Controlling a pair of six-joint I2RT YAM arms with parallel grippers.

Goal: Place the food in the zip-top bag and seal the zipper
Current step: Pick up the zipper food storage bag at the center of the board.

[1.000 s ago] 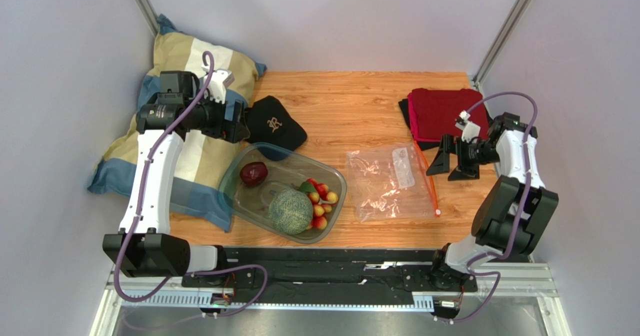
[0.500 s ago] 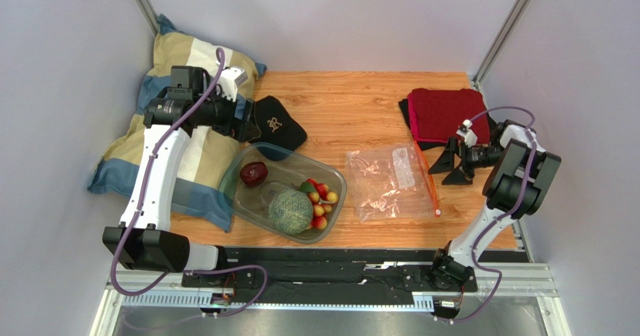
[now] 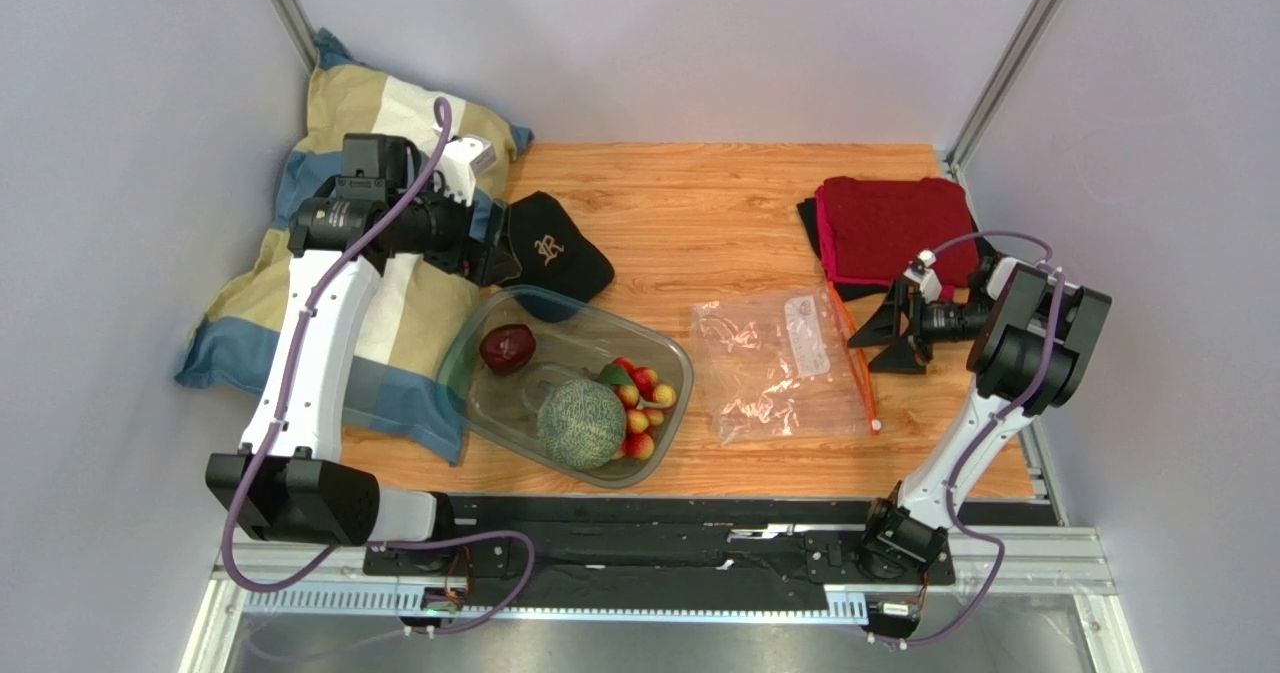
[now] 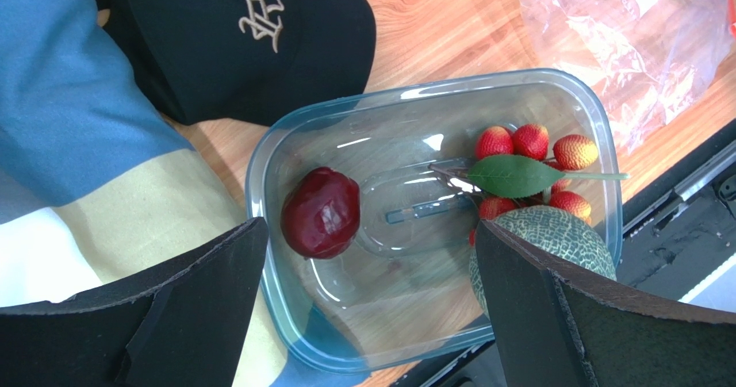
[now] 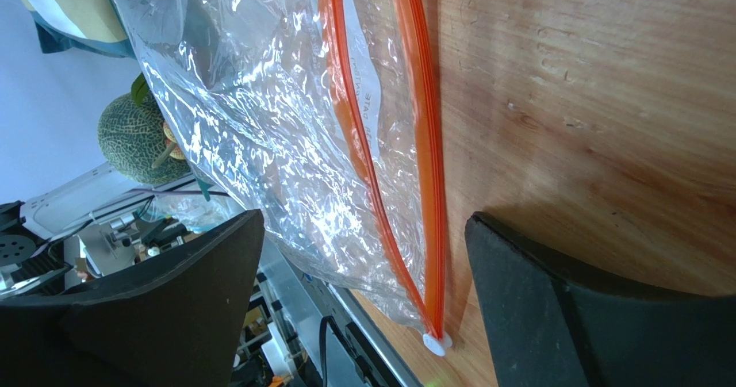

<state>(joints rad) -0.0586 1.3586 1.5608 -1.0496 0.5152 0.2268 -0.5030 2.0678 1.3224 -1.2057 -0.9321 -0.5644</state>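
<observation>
A green netted melon (image 3: 582, 421) (image 4: 544, 240), a dark red fruit (image 3: 507, 348) (image 4: 321, 212) and a bunch of small red-and-yellow fruits (image 3: 643, 399) (image 4: 529, 144) lie in a clear tub (image 3: 478, 403) (image 4: 259, 171). The zip-top bag (image 3: 766, 366) (image 5: 259, 128) lies flat to the tub's right. Its orange zipper (image 3: 861, 373) (image 5: 425, 145) is parted, with the white slider (image 5: 437, 344) at the near end. My right gripper (image 3: 875, 336) (image 5: 364, 217) is open low over the zipper edge. My left gripper (image 3: 489, 246) (image 4: 370, 226) hangs open above the tub's far left end.
A striped pillow (image 3: 241, 313) lies at the far left under the tub's corner. A black cap (image 3: 559, 253) (image 4: 242, 42) rests behind the tub. A folded red cloth (image 3: 887, 223) lies at the back right. Walls close in both sides; a metal rail runs along the near edge.
The right gripper has dropped and swung left to the bag's zipper edge, its jaws narrowing a little. The left arm shifted slightly right, then held still.
</observation>
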